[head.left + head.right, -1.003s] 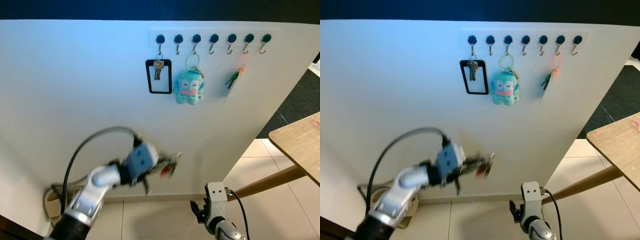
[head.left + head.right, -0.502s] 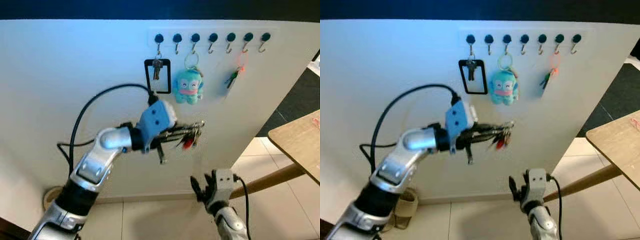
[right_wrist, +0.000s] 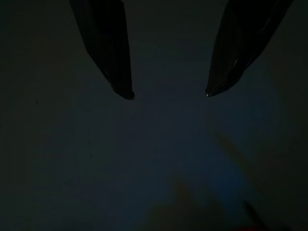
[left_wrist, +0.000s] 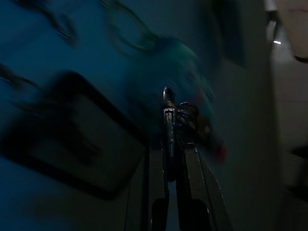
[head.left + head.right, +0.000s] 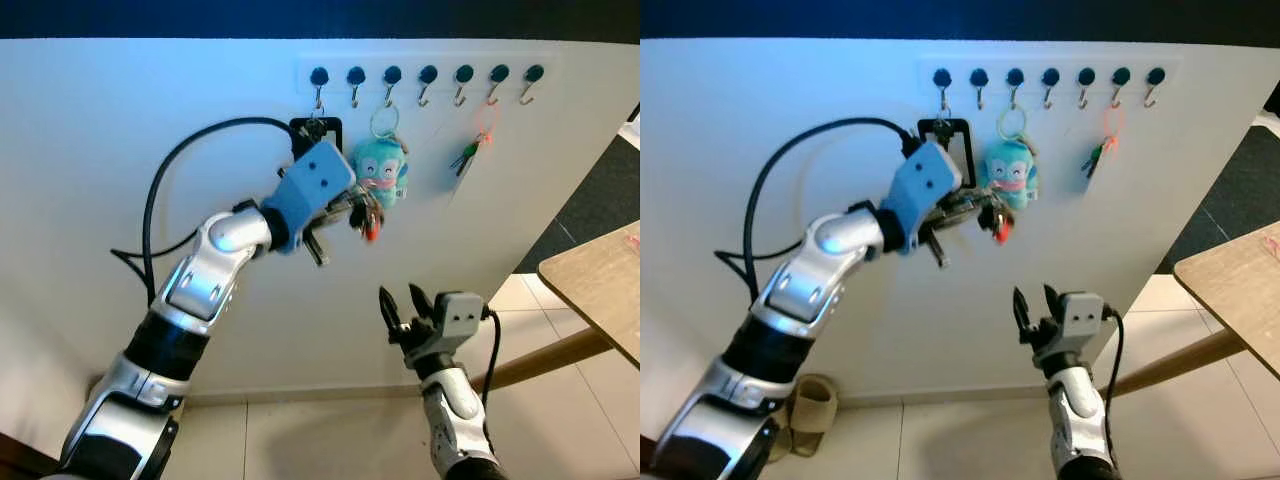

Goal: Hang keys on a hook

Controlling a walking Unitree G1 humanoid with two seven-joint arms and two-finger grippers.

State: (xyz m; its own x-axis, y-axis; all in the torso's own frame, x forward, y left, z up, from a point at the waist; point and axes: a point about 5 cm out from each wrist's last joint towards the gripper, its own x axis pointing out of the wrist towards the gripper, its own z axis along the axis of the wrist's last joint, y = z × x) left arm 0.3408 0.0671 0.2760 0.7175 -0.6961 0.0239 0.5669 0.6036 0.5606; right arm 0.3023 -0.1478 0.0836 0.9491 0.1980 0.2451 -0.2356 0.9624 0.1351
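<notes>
While the keys [image 5: 362, 213] are riding up the white wall [image 5: 150, 130], pinched between the closed fingers of the left gripper [image 5: 345, 208], they are now hanging just below and in front of the teal plush charm [image 5: 382, 172], with a small red tag dangling at their lower end. A second ago the bunch was blurred and low near the floor, half a second ago it was at mid-wall, and now it is sitting close under the hook rail [image 5: 425, 74]. Three hooks are already carrying things: a black card frame with a key [image 5: 318, 140], the plush, and an orange-looped key set [image 5: 473, 148]. The empty hook [image 5: 355, 80] between frame and plush is looking like the nearest free target, though the ring must still rise further to reach it. The left wrist view is showing the metal ring pinched at the fingertips, dark and smeared by motion. The right gripper [image 5: 403, 307] is coming up too, low and well apart from the rail, its fingers spread open and holding nothing.
</notes>
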